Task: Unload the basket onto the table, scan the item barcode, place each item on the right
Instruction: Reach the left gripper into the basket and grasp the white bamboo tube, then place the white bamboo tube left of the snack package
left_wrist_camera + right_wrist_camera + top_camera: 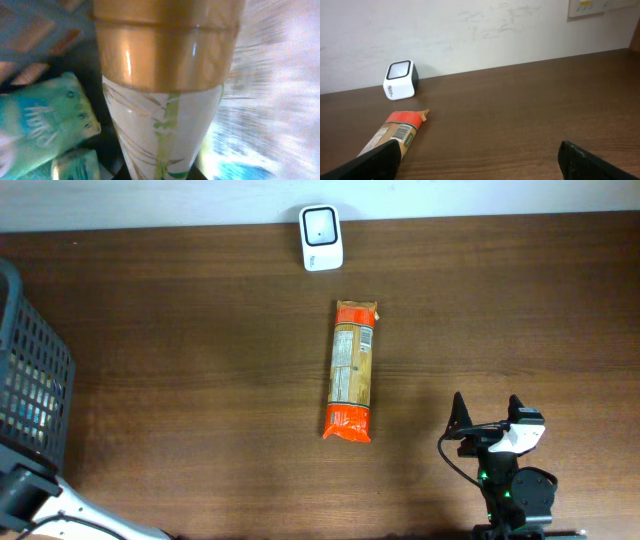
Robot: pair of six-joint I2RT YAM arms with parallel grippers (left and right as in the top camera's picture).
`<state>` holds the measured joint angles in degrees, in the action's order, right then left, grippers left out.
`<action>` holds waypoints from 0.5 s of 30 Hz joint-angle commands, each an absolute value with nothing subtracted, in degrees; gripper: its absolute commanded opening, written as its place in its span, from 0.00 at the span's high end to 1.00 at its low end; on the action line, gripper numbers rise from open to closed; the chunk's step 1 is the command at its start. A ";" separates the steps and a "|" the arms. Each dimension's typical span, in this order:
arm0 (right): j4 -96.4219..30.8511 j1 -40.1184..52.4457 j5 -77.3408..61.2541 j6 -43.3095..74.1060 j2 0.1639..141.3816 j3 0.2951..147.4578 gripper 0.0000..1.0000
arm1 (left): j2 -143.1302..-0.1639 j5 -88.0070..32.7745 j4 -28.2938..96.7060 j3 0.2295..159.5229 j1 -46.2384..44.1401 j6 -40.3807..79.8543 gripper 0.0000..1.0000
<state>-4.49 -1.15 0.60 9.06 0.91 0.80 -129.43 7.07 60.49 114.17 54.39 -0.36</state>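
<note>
A white container with a green bamboo print and a gold-brown band [165, 100] fills the left wrist view. My left gripper [160, 176] is shut on its lower part, and only dark jaw edges show beside it. A long orange and tan packet [352, 370] lies in the middle of the table, with its barcode label [406, 132] facing up. The white scanner [321, 237] stands at the table's far edge, also seen as a small white box [400, 80] by the wall. My right gripper [487, 410] is open near the front right, with nothing between its fingers [377, 160].
A dark mesh basket [30, 370] stands at the left edge of the table. Teal packets [45, 120] lie beside the held container. The left arm [40, 505] shows at the front left corner. A white wall runs behind the table.
</note>
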 commanded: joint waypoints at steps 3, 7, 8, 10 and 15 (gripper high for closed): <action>-4.67 -1.63 0.69 9.26 0.47 0.32 0.01 | -110.74 -2.22 60.20 123.22 54.28 0.89 1.00; -4.67 -1.63 0.69 9.28 0.47 0.32 0.01 | -99.35 -2.68 60.01 125.86 53.71 2.35 1.00; -4.67 -1.63 0.69 9.26 0.47 0.32 0.01 | -96.31 -3.60 59.83 125.97 53.25 2.35 1.00; -4.67 -1.63 0.69 9.26 0.47 0.32 0.01 | -90.96 -8.19 60.36 125.95 51.86 2.35 1.00; -4.67 -1.63 0.69 9.26 0.47 0.32 0.01 | -87.00 -19.31 70.32 125.45 37.23 6.46 1.00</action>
<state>-4.49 -1.15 0.60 9.08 0.91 0.80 -86.32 -10.79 66.24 125.67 46.22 3.95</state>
